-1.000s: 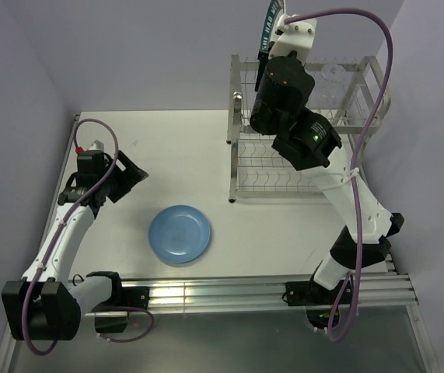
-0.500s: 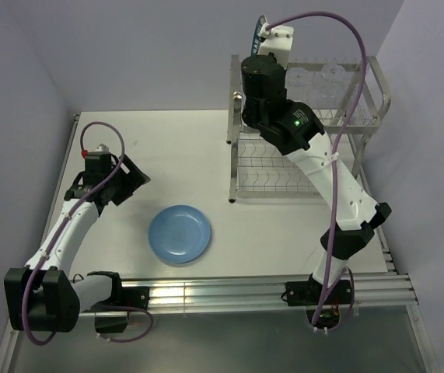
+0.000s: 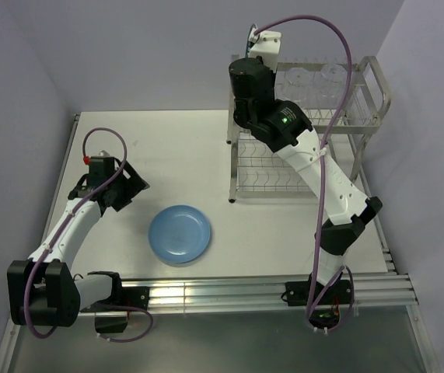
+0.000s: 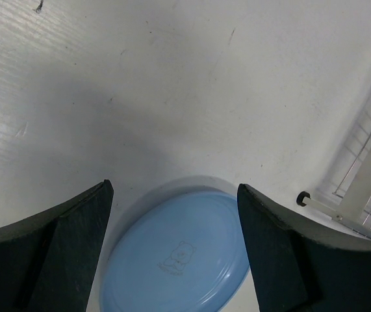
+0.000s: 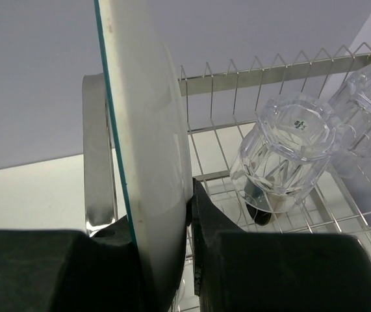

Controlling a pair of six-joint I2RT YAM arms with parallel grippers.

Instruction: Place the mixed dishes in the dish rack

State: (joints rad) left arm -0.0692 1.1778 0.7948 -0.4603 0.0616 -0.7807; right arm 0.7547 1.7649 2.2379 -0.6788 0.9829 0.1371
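My right gripper (image 5: 162, 227) is shut on the white plate with the teal rim (image 5: 143, 130), held on edge above the left end of the dish rack's (image 3: 361, 93) top tier; its rim peeks out in the top view (image 3: 250, 35). Two clear glasses (image 5: 289, 149) (image 5: 370, 104) lie upside down on the top shelf to the plate's right. The light-blue plate (image 3: 180, 234) lies flat on the table and also shows in the left wrist view (image 4: 179, 260). My left gripper (image 4: 175, 253) is open, above and left of it. The black bowl is hidden.
The silver rack's lower shelf (image 3: 272, 175) has slotted wires. The rack's upright end bar (image 5: 99, 156) stands just left of the held plate. Walls close the back and sides. A rail (image 3: 206, 291) runs along the near edge.
My right arm has swung left with the white plate, from over the rack's middle to its left end. My left gripper has shifted slightly down toward the blue plate.
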